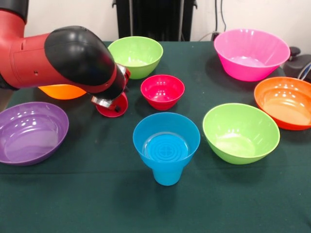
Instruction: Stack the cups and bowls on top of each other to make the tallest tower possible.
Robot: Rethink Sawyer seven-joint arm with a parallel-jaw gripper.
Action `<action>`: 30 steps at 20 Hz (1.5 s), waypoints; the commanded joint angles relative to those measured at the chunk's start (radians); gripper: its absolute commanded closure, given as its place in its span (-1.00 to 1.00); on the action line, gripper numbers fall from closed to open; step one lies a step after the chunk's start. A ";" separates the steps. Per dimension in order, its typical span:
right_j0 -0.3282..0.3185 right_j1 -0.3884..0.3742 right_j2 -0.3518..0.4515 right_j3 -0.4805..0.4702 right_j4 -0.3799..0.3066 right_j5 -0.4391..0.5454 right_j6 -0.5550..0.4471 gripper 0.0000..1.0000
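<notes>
A small blue bowl [166, 133] sits upright in the mouth of the sky-blue cup [167, 174] at the table's front middle. The two make a short pile. My gripper [111, 102] hangs from the red and black arm [73, 58], which comes in from the left. It is left of the small red bowl [163, 91] and behind and left of the pile. It is shut on the red cup [114, 107], which is tilted with a round end towards the camera. The arm hides most of the gripper.
Lime green bowls stand at the back middle [136, 54] and front right [240, 132]. A pink bowl [251, 52] is back right, an orange one [284, 102] at the right edge, a purple one [30, 132] at the left. A yellow-orange bowl [60, 91] shows under the arm.
</notes>
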 commanded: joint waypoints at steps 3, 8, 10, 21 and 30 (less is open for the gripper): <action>0.049 0.031 -0.083 -0.094 -0.161 0.008 -0.313 -1.00; 0.055 0.026 -0.081 -0.090 -0.172 0.007 -0.301 1.00; 0.061 0.024 -0.078 -0.090 -0.176 0.009 -0.292 1.00; 0.086 -0.011 -0.064 -0.058 -0.154 0.031 -0.213 1.00; 0.029 -0.178 0.013 0.165 -0.003 -0.056 -0.059 1.00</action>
